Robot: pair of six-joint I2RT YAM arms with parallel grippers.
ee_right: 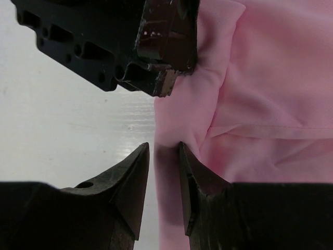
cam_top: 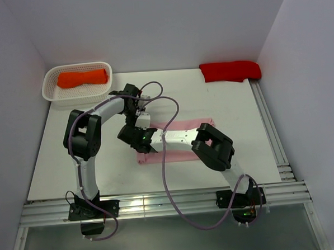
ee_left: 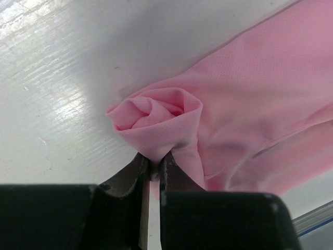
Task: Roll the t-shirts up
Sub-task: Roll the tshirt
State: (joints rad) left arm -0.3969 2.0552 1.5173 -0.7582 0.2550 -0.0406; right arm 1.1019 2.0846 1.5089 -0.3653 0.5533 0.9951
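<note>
- One orange t-shirt [cam_top: 81, 78] lies rolled in the white basket [cam_top: 79, 98] at the far left. As I judge it, that one is finished.
- The red t-shirt [cam_top: 230, 71] is a loose bundle at the far right of the table [cam_top: 239, 115], apart from both arms and apparently not yet rolled.
- The pink t-shirt [cam_top: 184, 124] lies mid-table as a long strip running left to right. Only its left end is curled into a small roll [ee_left: 156, 120], so most of it remains to be rolled.
- The left gripper [ee_left: 155, 161] has its jaws together, clamped on the roll's outer layer.
- The right gripper [ee_right: 164, 156] has its jaws narrowly apart, astride the near-left edge of the pink cloth. No pinch shows yet.
</note>
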